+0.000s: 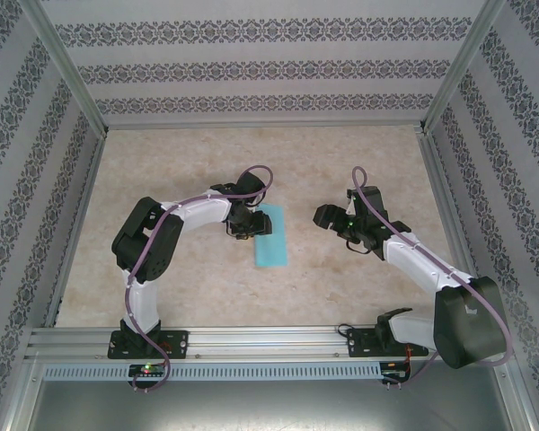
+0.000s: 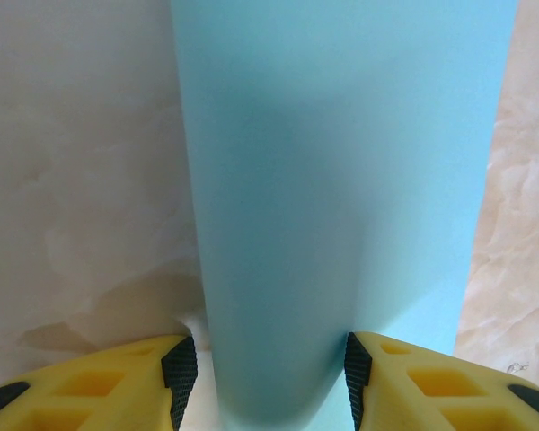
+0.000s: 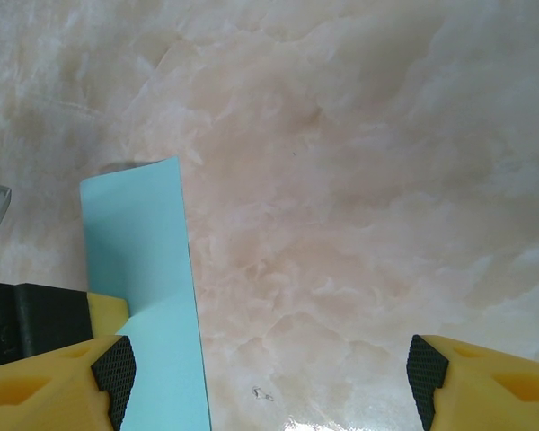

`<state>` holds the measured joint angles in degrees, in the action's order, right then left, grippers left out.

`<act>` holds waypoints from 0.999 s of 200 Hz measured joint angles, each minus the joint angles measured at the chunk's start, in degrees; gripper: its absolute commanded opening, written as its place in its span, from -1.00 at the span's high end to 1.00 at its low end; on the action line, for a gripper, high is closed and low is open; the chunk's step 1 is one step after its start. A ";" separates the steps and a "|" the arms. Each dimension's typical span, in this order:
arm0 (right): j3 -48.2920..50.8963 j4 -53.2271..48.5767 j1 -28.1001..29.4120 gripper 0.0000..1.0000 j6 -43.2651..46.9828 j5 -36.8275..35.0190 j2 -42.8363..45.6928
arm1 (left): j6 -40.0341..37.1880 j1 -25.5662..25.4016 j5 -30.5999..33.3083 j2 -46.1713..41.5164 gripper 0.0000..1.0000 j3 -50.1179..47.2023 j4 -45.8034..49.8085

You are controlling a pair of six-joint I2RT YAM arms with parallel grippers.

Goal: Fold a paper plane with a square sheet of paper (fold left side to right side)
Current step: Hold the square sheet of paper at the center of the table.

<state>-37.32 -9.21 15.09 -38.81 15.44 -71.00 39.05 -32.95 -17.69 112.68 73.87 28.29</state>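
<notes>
Half-folded, I judged: the square sheet of paper (image 1: 273,241) lay on the table (image 1: 359,153) as a narrow, bowed strip. Left gripper (image 2: 262,377) stood part open astride its folded edge; right gripper (image 3: 265,377) hung wide apart just beside. Next: flatten the bow, press the crease.

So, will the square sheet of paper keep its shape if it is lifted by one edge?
Probably floppy: the square sheet of paper bows into a hump between the pads of the left tool. Likely very light, being thin. It may slide on the smooth marbled table when pushed.
</notes>
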 measured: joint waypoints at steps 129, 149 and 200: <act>-5.38 8.66 9.73 0.84 -3.63 9.29 -18.25 | 0.00 -0.11 0.22 0.15 -0.05 0.39 0.50; -7.02 9.51 11.47 0.86 -4.24 9.51 -21.18 | 0.00 -0.11 0.24 0.22 -0.05 0.42 0.55; -10.78 9.90 14.51 0.87 -4.92 9.86 -28.20 | -0.02 -0.13 0.24 0.22 -0.05 0.42 0.61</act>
<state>-48.10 0.69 29.61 -43.72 25.30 -99.20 39.03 -33.08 -17.45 112.90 74.28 28.91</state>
